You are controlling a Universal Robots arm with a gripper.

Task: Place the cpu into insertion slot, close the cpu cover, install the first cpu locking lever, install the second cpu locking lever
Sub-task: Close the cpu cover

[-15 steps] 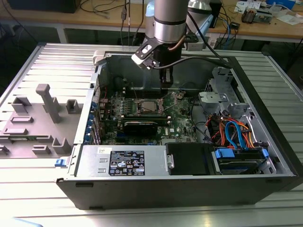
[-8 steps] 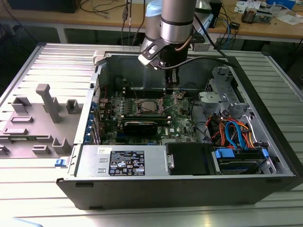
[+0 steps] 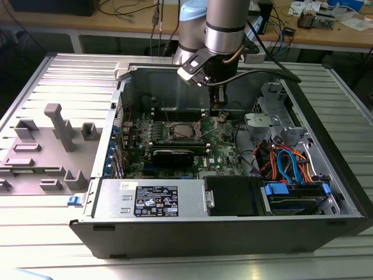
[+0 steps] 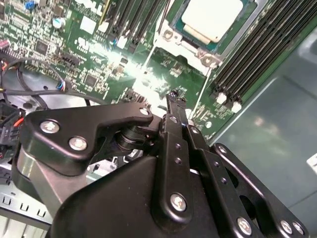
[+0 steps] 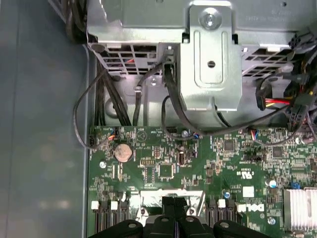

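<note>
The cpu (image 4: 214, 17) already lies flat in the insertion slot (image 3: 170, 132), its dull silver top facing up, so the first step looks done. In the second wrist view the cpu cover (image 4: 190, 45) appears to be folded down around the chip as a silvery frame, so the second step seems done as well. A thin wire rod (image 4: 200, 96) runs past that frame just beside the fingertips. I take it for one of the locking levers, not yet latched, though I cannot tell for sure. The state of the other lever cannot be made out, so the lever work seems to be what is left.

The fingers (image 4: 171, 129) are pressed together at their tips, with nothing visibly pinched between them. In the exterior view the arm (image 3: 224, 23) reaches down into the computer case (image 3: 221, 233), with its tip hanging just above the green board (image 3: 224, 153), near the slot on the exterior view's right.

The case lies open on a ribbed metal desk (image 3: 58, 245). A grey moulded holder (image 3: 52, 146) sits on the desk at the exterior view's left. Blue and orange cables (image 3: 291, 166) crowd the case at the exterior view's right. A metal drive cage (image 5: 208, 59) stands past the board's edge, and a coin battery (image 5: 123, 152) sits on the board. Behind the desk, a wooden bench (image 3: 116, 26) carries loose wires
</note>
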